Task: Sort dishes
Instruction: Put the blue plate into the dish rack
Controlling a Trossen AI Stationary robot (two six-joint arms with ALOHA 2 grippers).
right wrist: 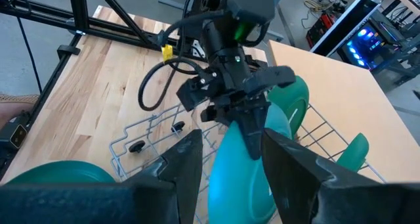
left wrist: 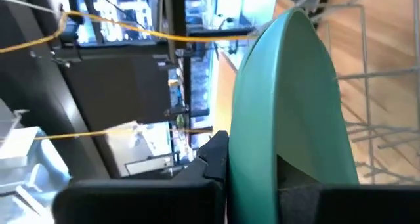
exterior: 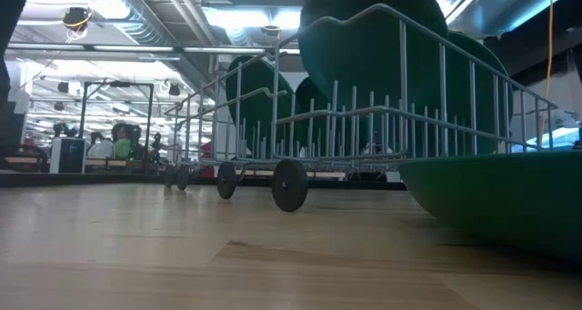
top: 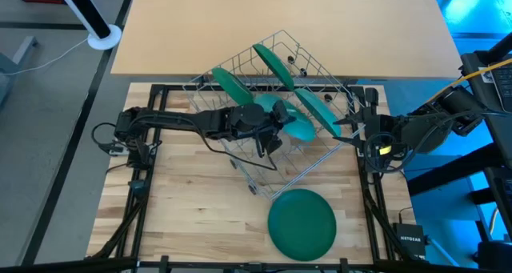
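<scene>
Several dark-green plates show. Three stand on edge between the tines of the silver wire rack: one at its left, one at its far side, one at its right. Another plate lies flat on the table near the front edge. My left gripper is over the rack's middle, shut on a further plate. My right gripper is open and empty at the rack's right side, pointing toward the held plate. My left gripper pinches the plate at its rim, one finger on each face. In the right wrist view the fingers come at the plate's upper edge from above, slanting down. The plate stands on edge over the rack; whether its lower edge rests in the rack is hidden.
The rack stands skewed on small black wheels. A black frame runs along the table's left and right sides. A second, lighter tabletop adjoins the far edge. Bare wood lies at the table's near left.
</scene>
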